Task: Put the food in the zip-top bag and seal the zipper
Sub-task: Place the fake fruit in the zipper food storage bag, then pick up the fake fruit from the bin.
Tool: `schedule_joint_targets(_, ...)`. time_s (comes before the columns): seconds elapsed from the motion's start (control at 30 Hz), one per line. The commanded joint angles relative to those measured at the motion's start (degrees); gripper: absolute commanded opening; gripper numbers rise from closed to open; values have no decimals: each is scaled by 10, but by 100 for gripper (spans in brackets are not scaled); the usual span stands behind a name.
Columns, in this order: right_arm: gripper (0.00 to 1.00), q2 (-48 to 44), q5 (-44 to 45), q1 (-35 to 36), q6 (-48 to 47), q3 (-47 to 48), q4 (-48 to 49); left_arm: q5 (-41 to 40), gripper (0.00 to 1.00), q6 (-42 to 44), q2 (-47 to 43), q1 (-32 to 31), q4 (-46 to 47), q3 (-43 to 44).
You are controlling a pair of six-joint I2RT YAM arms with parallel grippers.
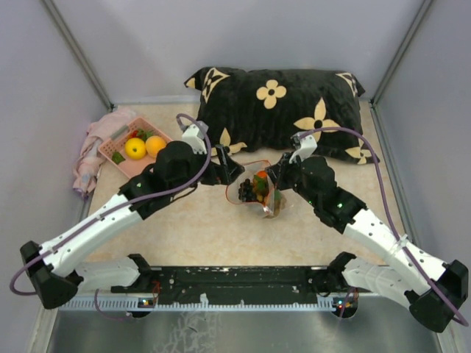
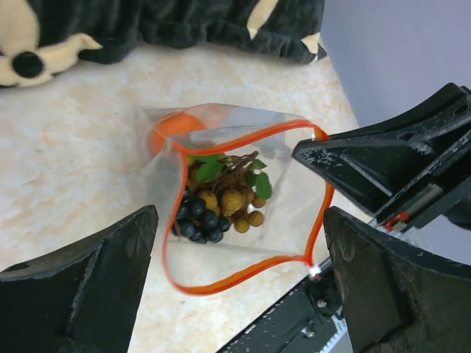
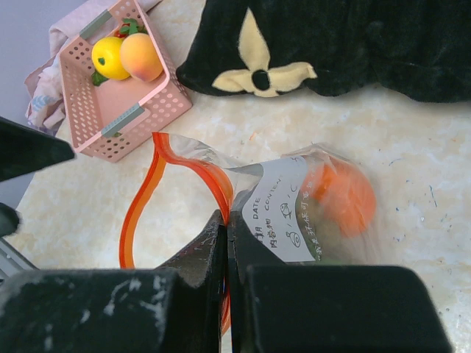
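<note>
- the left gripper (image 2: 241, 213) stands with its jaws spread wide and nothing between them; it hovers just above the mouth of the zip-top bag (image 2: 294, 213).
- the right gripper (image 3: 227, 224) is closed tight, pinching the bag's rim right at the zipper (image 3: 140, 202) (in the left wrist view it shows as the black block at the bag's right corner).
- the zipper is unsealed: its red-orange strip runs round as a wide loop, and the mouth gapes.
- inside the bag lie an orange ball (image 2: 171, 126), a cluster of tan-brown balls (image 2: 232, 202), dark berries (image 2: 199, 220) and green leaves (image 2: 210, 170).
- the bag sits on the table (image 1: 184, 228) between the two grippers, just in front of the pillow (image 1: 294, 103), which is black with cream flowers.
- a white printed label on the bag's side faces the right wrist camera.
- to the left, well apart from the bag, a pink basket (image 3: 88, 110) holds a yellow fruit (image 3: 108, 57) and a peach-coloured fruit (image 3: 140, 57), touching each other.
- a pink cloth (image 1: 92, 154) lies beside the basket, against the left wall.
</note>
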Motion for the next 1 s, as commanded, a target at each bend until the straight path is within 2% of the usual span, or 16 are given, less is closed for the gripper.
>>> schedule_joint_targets(0.0,0,-13,18,3,-1,6,20,-53,99,65,-65,6,-12,-40)
schedule_joint_targets(0.17,0,-17,20,3,-3,4,23,-72,99,134,-106,12,-22,-71)
schedule_joint_targets(0.33,0,-12,17,3,-9,7,18,-105,99,151,-89,46,-78,-67)
schedule_joint_targets(0.4,0,-13,15,2,-9,4,22,-104,99,160,-85,74,-86,-70)
schedule_joint_targets(0.6,0,-18,10,2,-19,5,19,-80,99,166,-90,211,-77,-107)
schedule_joint_targets(0.73,0,-23,9,2,-20,0,19,-93,99,165,-88,259,-30,-137)
schedule_joint_targets(0.83,0,-26,4,2,-20,-6,24,-132,99,143,-60,286,-19,-139)
schedule_joint_targets(0.97,0,-27,-1,2,-21,-15,32,-116,99,128,-15,339,-5,-124)
